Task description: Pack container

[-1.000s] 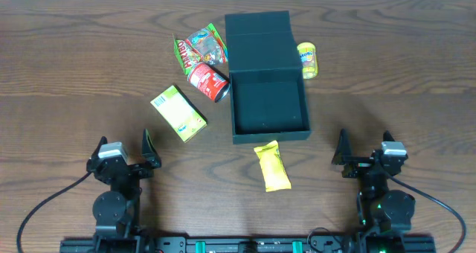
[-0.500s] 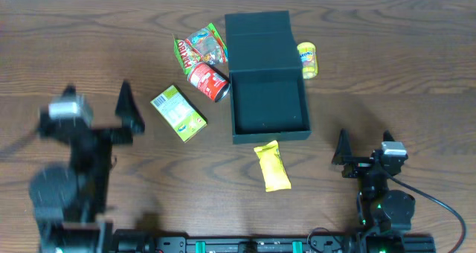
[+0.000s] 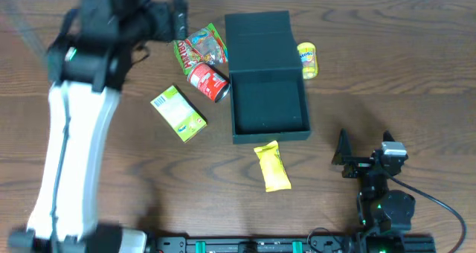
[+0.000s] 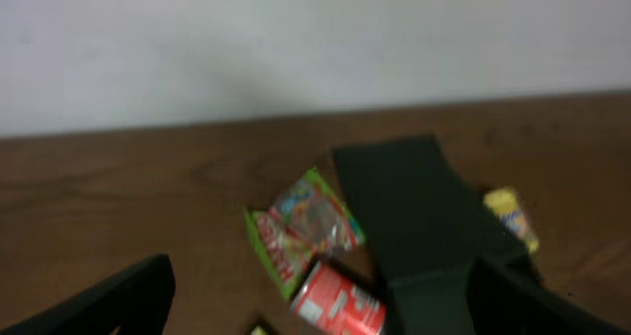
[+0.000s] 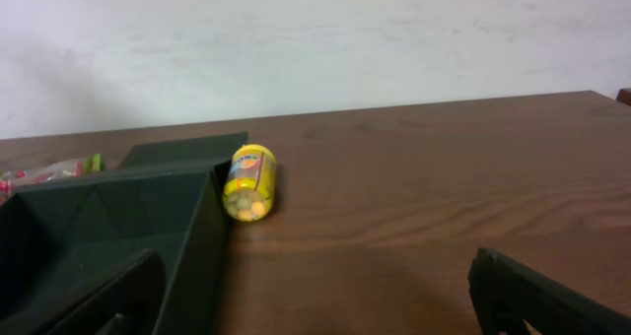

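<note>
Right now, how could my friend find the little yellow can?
Find the big dark container in the middle of the table. On its right side, near the back, lies a small yellow can. It alone is round and yellow; the yellow packet is flat.

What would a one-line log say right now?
left gripper open, near green plastic candy bag | right gripper open, parked | dark teal-black square rigid container open, empty

A bench (image 3: 416, 74) of dark brown wood with strong, wavy grain fills the overhead view from left to right. Behind its far edge stands a plain, off-white wall (image 5: 315, 39) with faint mottling. The light is soft and even, leaving a dull sheen on the wood and only weak shadows.
</note>
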Controlling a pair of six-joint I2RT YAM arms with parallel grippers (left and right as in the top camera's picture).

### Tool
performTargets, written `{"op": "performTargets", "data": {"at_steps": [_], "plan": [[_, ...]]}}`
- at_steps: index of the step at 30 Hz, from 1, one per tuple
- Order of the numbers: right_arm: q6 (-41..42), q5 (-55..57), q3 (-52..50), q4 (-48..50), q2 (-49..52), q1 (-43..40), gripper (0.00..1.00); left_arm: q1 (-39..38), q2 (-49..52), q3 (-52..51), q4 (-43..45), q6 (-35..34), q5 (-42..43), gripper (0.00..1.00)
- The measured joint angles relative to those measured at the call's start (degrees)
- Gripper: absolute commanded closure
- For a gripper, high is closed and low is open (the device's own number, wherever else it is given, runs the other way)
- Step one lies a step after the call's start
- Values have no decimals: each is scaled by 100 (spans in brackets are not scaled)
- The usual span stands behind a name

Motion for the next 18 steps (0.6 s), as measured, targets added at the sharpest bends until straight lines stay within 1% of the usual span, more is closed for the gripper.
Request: {"op": "performTargets", "data": {"at_steps": [3,6,12,15,18], "plan": [[0,0,0,0,0,0,1,-173,619,514,-643,61,-323,5],[0,0,0,0,0,0,1,-254,1014,612,-1222,81,-483,5],[0,0,0,0,0,0,1,-291,1711,616,-2050,70,-181,5],[0,0,0,0,0,0,1,-291,2013,616,-2107,55,-48,5],[0,0,0,0,0,0,1,-293,2293,616,-1867,55,13,5]]}}
